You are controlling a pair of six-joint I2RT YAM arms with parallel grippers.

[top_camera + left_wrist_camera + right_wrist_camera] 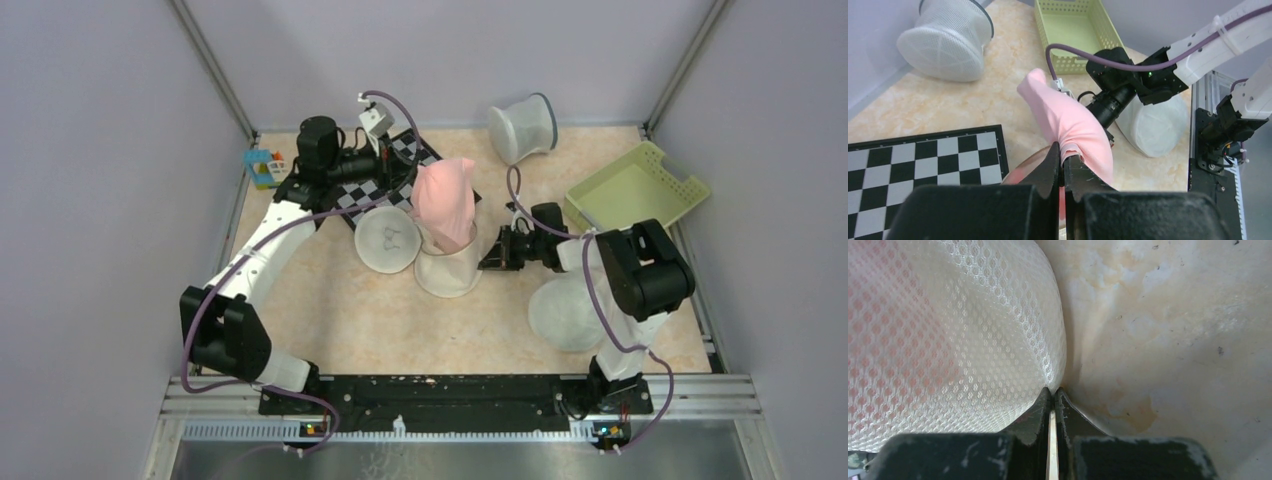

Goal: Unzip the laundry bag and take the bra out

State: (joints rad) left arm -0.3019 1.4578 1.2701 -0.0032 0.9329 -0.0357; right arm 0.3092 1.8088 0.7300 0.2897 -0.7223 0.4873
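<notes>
The laundry bag stands open on the table's middle, its flap with the black drawing folded out to the left. The pale-pink bra hangs lifted above the bag, its lower end still at the opening. My left gripper is shut on the bra's top. The left wrist view shows its jaws pinching the pink fabric. My right gripper is shut on the bag's right edge. The right wrist view shows it pinching the white mesh, with pink showing through.
A larger domed white mesh bag lies at the front right under my right arm. A white cylindrical bin lies tipped at the back. A green basket is at the back right. A checkerboard and a small toy are at the back left.
</notes>
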